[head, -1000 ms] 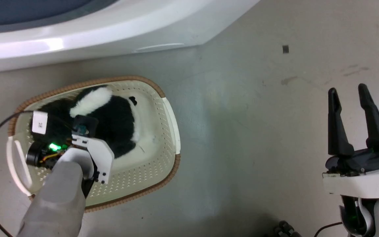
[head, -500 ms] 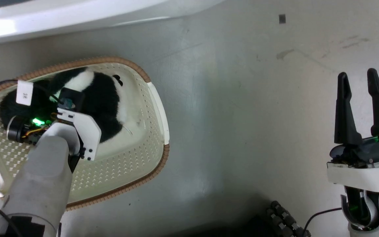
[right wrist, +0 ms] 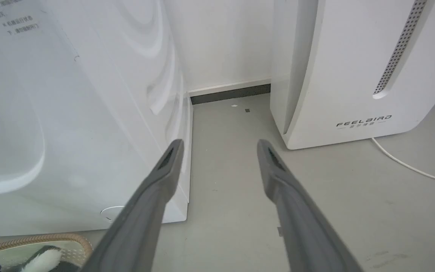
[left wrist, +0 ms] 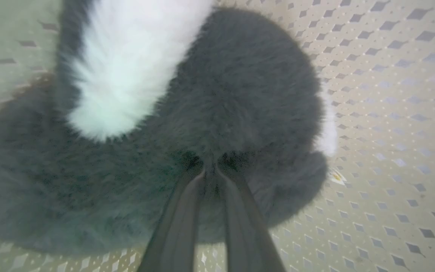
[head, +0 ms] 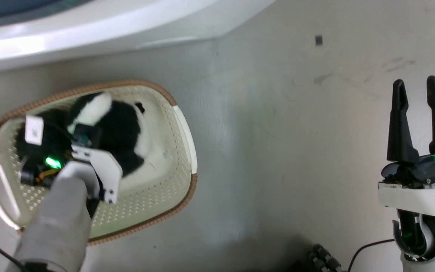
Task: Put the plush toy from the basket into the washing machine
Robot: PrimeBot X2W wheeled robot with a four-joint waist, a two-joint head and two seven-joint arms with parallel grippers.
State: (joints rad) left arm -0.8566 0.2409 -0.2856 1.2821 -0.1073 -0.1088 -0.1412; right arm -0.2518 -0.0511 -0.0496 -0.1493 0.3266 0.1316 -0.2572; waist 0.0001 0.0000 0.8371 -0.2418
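against half a second ago the whole head view has shifted, so the camera has moved: more of the washing machine [head: 89,34] shows along the top and the basket [head: 157,192] sits lower and further right in the view, while the left arm and the toy hold the same pose relative to the basket. the plush toy [head: 121,128] lies inside the basket, towards the end nearest the machine, white tuft uppermost. the left end effector [left wrist: 210,166] is reached down into it, its two fingers clenched together on a pinch of black fur, tips buried in the pile. the right end effector [head: 415,80] hangs well apart over bare floor, fingers spread and holding nothing. the floor [head: 278,151] is smooth pale grey with faint scuffs and a small dark square mark [head: 318,40]; the basket stands on it just beside the machine's front. in the right wrist view the machine's white side [right wrist: 89,113] stands left, a white slanted feelbird appliance [right wrist: 353,68] right, a strip of floor between them running to a white wall with a dark skirting [right wrist: 229,92], and a white cable [right wrist: 406,164] trails across the floor.
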